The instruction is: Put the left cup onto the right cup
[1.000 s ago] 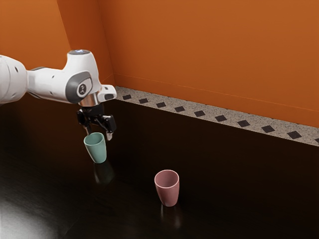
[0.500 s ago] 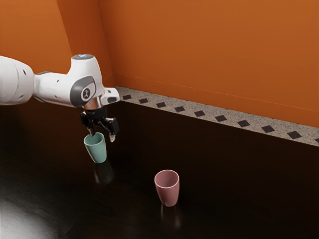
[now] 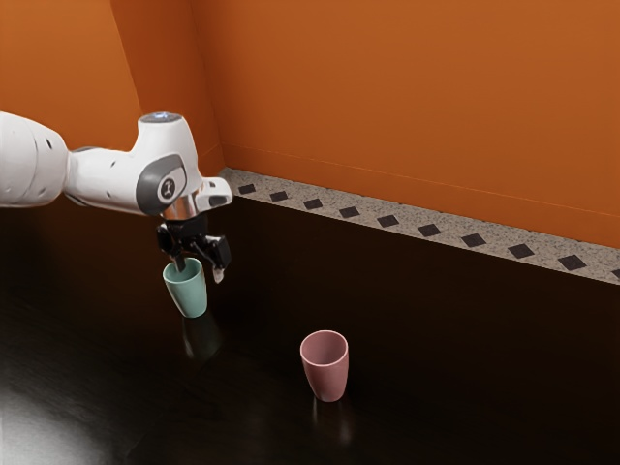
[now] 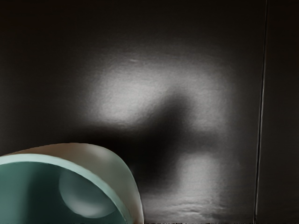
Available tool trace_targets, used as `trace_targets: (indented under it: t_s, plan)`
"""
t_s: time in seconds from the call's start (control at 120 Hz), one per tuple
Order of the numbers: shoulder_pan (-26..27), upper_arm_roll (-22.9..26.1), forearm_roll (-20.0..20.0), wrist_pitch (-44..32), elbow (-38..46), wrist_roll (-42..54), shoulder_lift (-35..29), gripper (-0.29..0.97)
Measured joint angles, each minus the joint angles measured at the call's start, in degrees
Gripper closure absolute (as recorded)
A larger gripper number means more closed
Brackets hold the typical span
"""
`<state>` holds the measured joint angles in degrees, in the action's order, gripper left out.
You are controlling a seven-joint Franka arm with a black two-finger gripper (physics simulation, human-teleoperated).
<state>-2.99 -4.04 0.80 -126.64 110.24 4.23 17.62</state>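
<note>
The gripper (image 3: 197, 263) hangs directly over the teal cup (image 3: 187, 291), which is the cup to be moved. Its fingers (image 3: 219, 258) point down and are spread apart. One finger dips inside the mouth of the cup and the other hangs outside it, on the side toward the pink cup (image 3: 325, 364). I judge that this placing is made to pinch the thin wall of the cup from inside and outside, because the whole cup would be wide for this pincer. The outer finger is clearly apart from the wall, so nothing is gripped yet. Whether the inner finger already touches the rim is hard to tell from this angle.

The teal cup stands on the table (image 3: 436, 339), near the exterior view's left. The pink cup stands upright and well apart from it, toward the exterior view's right and nearer to the camera. Its mouth is open and free, ready to receive the other cup.

Both cups are smooth, matte tumblers that narrow toward a rounded base, so one should nest in the other. In the wrist view the teal rim looks thin and the inside is shiny. The table is dark and glossy and mirrors both cups faintly.
</note>
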Motion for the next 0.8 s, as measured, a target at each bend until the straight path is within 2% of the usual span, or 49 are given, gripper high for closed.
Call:
trace_targets:
  t_s: [0.467,0.533,0.708,0.8]
  plan:
    - [0.0,0.0,1.42,-0.08,1.66,0.06,0.43,0.01]
    - [0.02,0.0,1.41,-0.08,1.64,0.11,0.44,0.11]
    - [0.09,-0.05,1.09,-0.03,1.58,0.09,0.36,0.48]
    - [0.09,-0.08,0.63,0.01,1.51,0.12,0.35,0.61]
